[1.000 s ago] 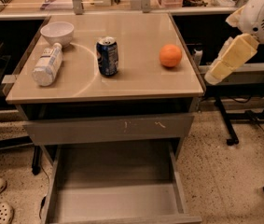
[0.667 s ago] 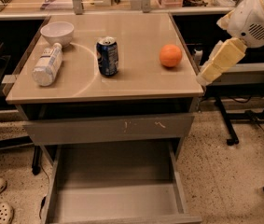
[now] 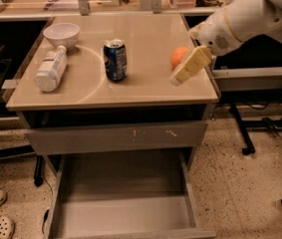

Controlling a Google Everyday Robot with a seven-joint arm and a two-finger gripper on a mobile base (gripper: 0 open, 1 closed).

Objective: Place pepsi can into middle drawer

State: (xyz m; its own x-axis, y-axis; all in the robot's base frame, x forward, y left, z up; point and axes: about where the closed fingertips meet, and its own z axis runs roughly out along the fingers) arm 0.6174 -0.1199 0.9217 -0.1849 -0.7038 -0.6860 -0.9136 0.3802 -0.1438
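Well, on the table (image 3: 145,31) a white bowl (image 3: 61,34) sits far left, with a white bottle (image 3: 51,68) lying just in front of it. The pepsi can (image 3: 115,59) stands upright mid-table, nothing touching it. Further right lies an orange (image 3: 178,56), and the gripper (image 3: 186,69) hovers just beside it, overlapping it in view; whether its grip is spread or closed I cannot tell. Below, the middle drawer (image 3: 123,215) stands pulled out.

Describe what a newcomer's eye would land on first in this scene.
The white arm comes in from the right, its gripper hanging over the right side of the table, close by the orange. The pepsi can stands upright mid-table, and below it the middle drawer is pulled wide open.
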